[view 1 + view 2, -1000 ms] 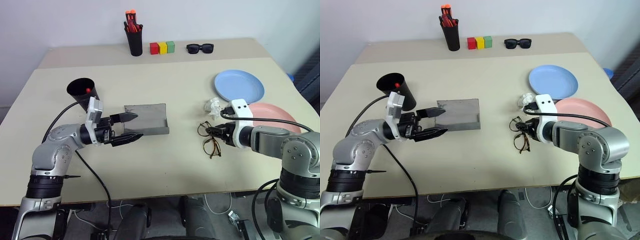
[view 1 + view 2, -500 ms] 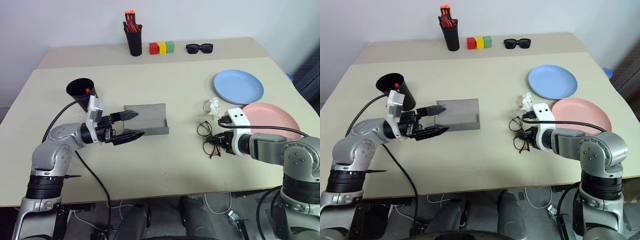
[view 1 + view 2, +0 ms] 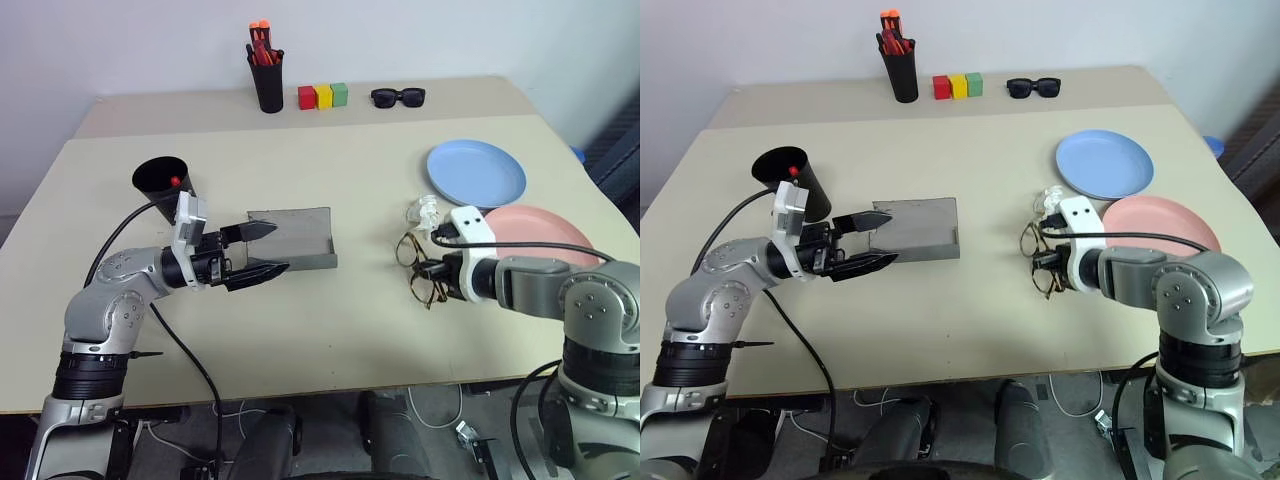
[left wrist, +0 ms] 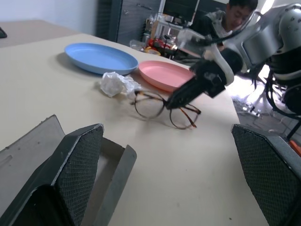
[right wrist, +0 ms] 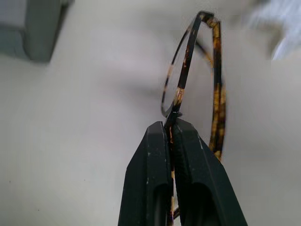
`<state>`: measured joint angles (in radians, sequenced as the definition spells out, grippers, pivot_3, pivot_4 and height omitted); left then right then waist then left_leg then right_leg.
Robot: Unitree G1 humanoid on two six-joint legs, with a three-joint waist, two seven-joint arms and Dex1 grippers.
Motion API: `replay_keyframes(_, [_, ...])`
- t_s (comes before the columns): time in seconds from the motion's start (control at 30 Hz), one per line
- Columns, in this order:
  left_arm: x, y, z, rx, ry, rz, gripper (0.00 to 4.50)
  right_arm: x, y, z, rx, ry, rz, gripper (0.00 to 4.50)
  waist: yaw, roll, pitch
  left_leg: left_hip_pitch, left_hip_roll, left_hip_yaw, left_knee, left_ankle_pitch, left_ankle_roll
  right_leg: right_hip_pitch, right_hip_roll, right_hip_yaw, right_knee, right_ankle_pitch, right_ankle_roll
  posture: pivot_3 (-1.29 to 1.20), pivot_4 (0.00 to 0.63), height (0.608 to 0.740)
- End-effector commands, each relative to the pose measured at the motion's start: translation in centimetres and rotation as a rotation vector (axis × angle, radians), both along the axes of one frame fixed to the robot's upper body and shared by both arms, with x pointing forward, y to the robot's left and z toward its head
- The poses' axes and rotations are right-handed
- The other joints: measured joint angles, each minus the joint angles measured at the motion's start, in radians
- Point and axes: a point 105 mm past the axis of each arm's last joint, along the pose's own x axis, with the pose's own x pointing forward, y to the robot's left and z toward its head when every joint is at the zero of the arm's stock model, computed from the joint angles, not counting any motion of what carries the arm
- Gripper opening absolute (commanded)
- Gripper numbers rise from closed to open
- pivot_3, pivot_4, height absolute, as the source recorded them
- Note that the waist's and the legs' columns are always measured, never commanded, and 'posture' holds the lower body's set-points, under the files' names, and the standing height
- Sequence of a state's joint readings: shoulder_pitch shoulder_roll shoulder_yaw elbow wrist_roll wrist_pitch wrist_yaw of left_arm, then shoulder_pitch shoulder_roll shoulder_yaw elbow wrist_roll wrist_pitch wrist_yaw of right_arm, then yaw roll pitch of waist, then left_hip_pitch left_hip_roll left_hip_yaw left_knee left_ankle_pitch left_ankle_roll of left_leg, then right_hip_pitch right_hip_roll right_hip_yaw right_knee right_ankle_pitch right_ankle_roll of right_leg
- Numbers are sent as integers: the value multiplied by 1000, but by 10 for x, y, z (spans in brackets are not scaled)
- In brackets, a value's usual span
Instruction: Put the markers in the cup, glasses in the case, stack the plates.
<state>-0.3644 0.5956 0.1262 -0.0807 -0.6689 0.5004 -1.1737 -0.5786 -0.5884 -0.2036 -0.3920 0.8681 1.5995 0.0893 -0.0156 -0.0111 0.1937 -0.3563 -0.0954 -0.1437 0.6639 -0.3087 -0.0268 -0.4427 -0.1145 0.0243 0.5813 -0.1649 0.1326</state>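
Carrying the glasses (image 3: 420, 272) to the open case (image 3: 292, 238) calls for a slow, level transfer, since the thin frame could pivot in the pinch. The right gripper (image 5: 170, 129) is fully closed on the frame near the bridge, over the table just beside the pink plate (image 3: 560, 228). The left gripper (image 3: 268, 250) stands wide apart, holding nothing, beside the case.
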Motion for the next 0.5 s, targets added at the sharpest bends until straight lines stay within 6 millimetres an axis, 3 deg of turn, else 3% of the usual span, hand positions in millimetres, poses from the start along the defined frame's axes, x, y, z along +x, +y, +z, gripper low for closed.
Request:
replay_keyframes(0.03, [-4, 14, 14, -26, -23, 43, 4500, 13, 22, 43, 52, -173, 109, 73, -4, 0, 0, 0, 1, 0, 0, 0, 0, 0, 1, 0, 0, 0, 0, 0, 150, 740])
replay_keyframes(0.13, [-7, 20, 17, -34, -10, 71, 4500, 25, 43, 61, 69, -262, 199, 73, -2, 0, 0, 0, 2, 0, -2, 0, 0, -1, 2, 0, -1, 0, 0, 0, 150, 740])
replay_keyframes(0.27, [-19, 37, 16, 2, 17, 133, 4500, 44, 90, 75, 100, -386, 383, 73, -7, 0, 0, 0, 2, 1, -2, 0, 0, -1, 2, 0, -1, 0, -1, 0, 150, 740])
replay_keyframes(0.37, [-27, 47, 18, 1, 35, 177, 4500, 55, 108, 76, 74, -466, 463, 73, -6, 0, 0, 0, 3, 1, -2, 0, 0, -2, 2, 0, -1, 0, -1, 0, 150, 740])
replay_keyframes(0.5, [-44, 54, 12, 22, 52, 233, 4500, 50, 143, 66, 75, -536, 656, 73, -4, 0, 1, -1, 3, 1, -2, 0, 0, -2, 2, 0, -2, 0, -1, 0, 150, 740])
